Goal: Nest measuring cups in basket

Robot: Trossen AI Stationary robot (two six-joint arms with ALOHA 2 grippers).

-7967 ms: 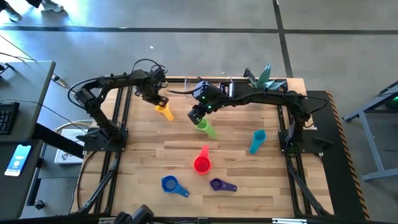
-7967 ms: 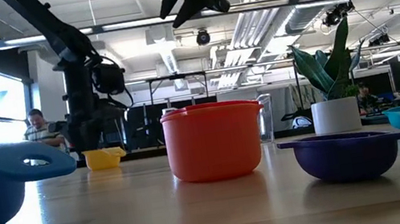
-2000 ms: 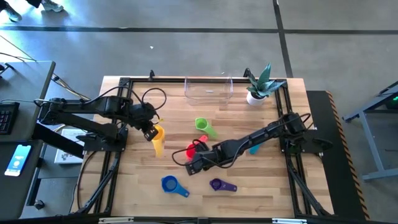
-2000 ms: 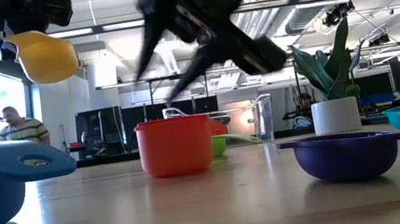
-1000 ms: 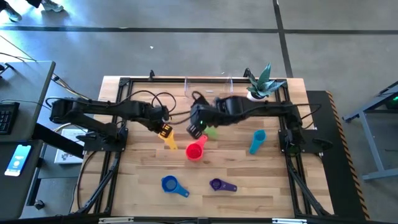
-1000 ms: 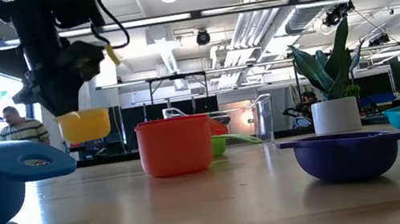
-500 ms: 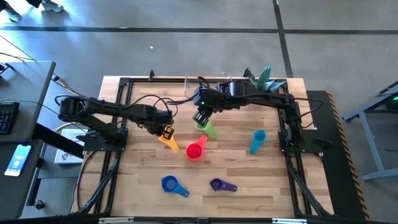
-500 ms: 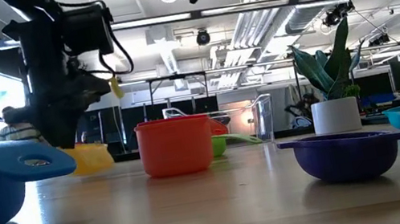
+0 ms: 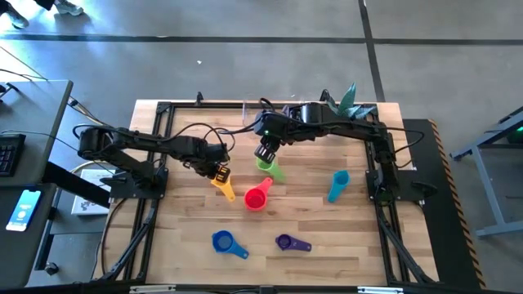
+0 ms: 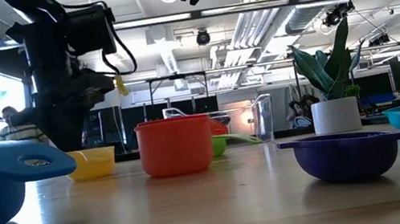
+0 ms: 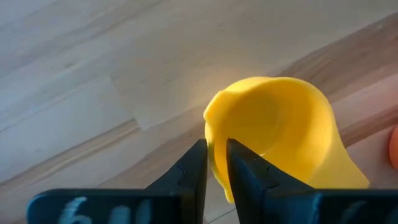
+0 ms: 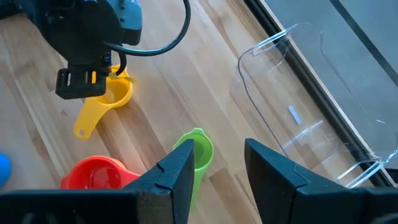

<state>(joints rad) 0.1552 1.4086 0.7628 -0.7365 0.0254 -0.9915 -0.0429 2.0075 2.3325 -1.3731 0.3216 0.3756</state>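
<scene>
Wooden table (image 9: 188, 220) seen from above, filling the middle of the frame. Clear basket (image 12: 298, 93) at its upper edge, centre, holding no cup in these views.

Left gripper (image 9: 216, 171) left of centre, down at the yellow cup (image 9: 221, 186), astride the cup's wall in the wrist view (image 11: 216, 165). Opening to let go. Cup resting on the wood, well apart from the basket.

Right gripper (image 9: 265, 153) just above centre, fingers part open and empty, hovering over the green cup (image 9: 270, 169).

Red cup (image 9: 256, 198) at centre, close to yellow and green. Light blue cup (image 9: 337, 184) at right. Blue cup (image 9: 225, 242) and purple cup (image 9: 286, 242) along the lower edge.

Likely risks:
- Yellow cup tipping or skidding if lifted away from while half gripped.
- Grippers close together near centre; a clash possible if both move at once.
- Green cup nudged into the red one by an off-centre descent.
- Nesting order spoiled if a small cup enters the basket first.
</scene>
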